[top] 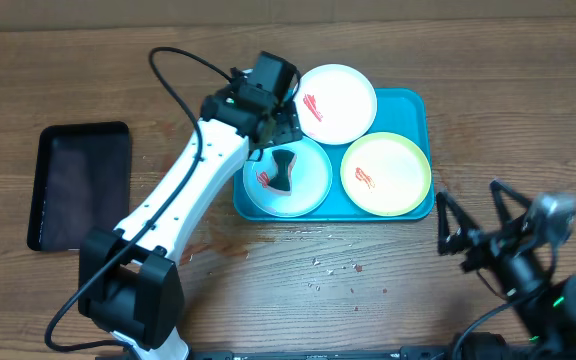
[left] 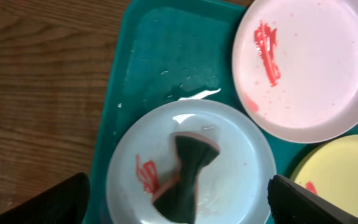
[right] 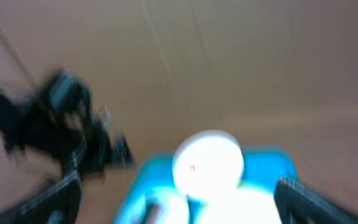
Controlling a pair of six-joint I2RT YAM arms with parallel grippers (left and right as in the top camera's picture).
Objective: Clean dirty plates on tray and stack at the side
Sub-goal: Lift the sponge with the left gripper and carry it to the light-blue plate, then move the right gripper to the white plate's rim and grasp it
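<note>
– Three sat red-smeared on the tray (top: pixel 414 106): white plate (top: pixel 336 103) at twelve o'clock, yellow-green plate (top: pixel 386 172) at four, mint plate (top: pixel 313 186) at seven. And the sponge (top: pixel 284 172)?

– It lay loose on the mint plate beneath the left end effector (left: pixel 179 204), jaws spread, gripping nothing. I judged it needed gripping at its narrow waist, then pressing flat over the smear (left: pixel 146 174). The right end effector (top: pixel 473 222) hung empty, jaws wide.
</note>
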